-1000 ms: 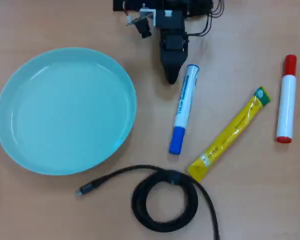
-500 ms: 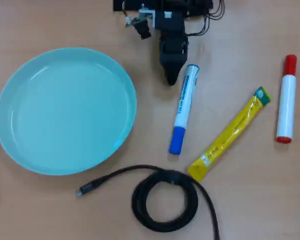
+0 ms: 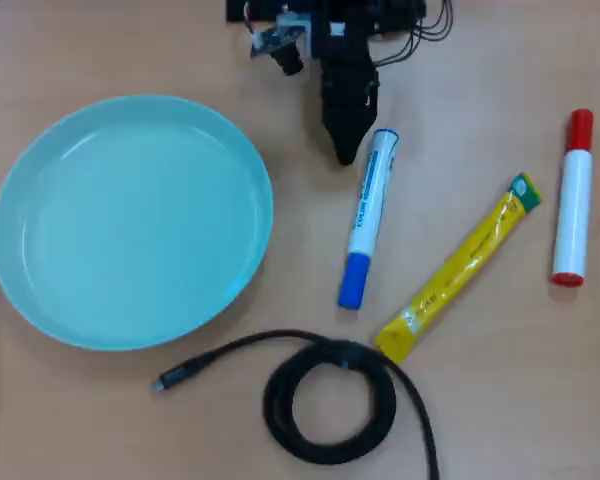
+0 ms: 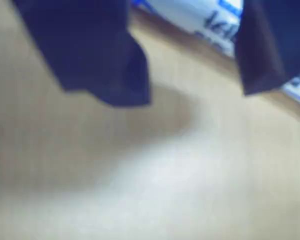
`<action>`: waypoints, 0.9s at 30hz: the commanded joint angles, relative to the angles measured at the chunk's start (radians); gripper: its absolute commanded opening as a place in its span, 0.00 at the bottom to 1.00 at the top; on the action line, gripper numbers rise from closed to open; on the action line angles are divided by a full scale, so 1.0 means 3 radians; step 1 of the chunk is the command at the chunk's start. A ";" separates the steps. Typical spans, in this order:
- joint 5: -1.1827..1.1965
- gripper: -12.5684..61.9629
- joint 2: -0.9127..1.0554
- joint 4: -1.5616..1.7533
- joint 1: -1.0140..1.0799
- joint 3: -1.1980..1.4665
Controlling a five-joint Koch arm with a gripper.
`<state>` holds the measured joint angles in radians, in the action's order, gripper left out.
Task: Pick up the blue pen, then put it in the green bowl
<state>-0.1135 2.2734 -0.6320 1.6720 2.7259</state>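
1. Pen first: the blue pen point(image 3: 367, 218) lies flat on the table point(image 3: 460, 400), out in the open, with nothing holding it.
2. Its long line runs almost from 12 to 6 o'clock in the overhead view, leaning a little. The white end with the blue ring is at the top, near 12, and the blue cap is at the bottom, near 6.
3. The end effector point(image 3: 345, 155) has its dark tip just beside the top end of the pen. From that tip, the pen's top end sits at about 3 o'clock, and the rest of the pen goes off toward 5 o'clock.
4. In the wrist view the two dark fingers are spread apart, with bare table showing between them. The end effector point(image 4: 195, 97) holds nothing. The pen point(image 4: 200, 15) shows only as a white strip with blue letters past the fingers, at about 1 o'clock, so it is not between them yet.
5. I think the end effector must slide a little toward 3 o'clock so the pen sits in the gap, with the fingers crossing the pen's long line, before it squeezes.
6. The green bowl point(image 3: 40, 200) is empty and sits well apart from the pen, at about 9 o'clock from it.
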 commanded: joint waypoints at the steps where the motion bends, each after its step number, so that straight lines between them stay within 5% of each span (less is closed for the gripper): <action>1: -0.0026 0.37 0.0317 -0.0532 -0.0020 -0.0225; 27: -0.0445 0.37 0.0312 -0.2096 -0.0568 -0.2362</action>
<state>-0.2010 2.2734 -1.2563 1.5110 2.1261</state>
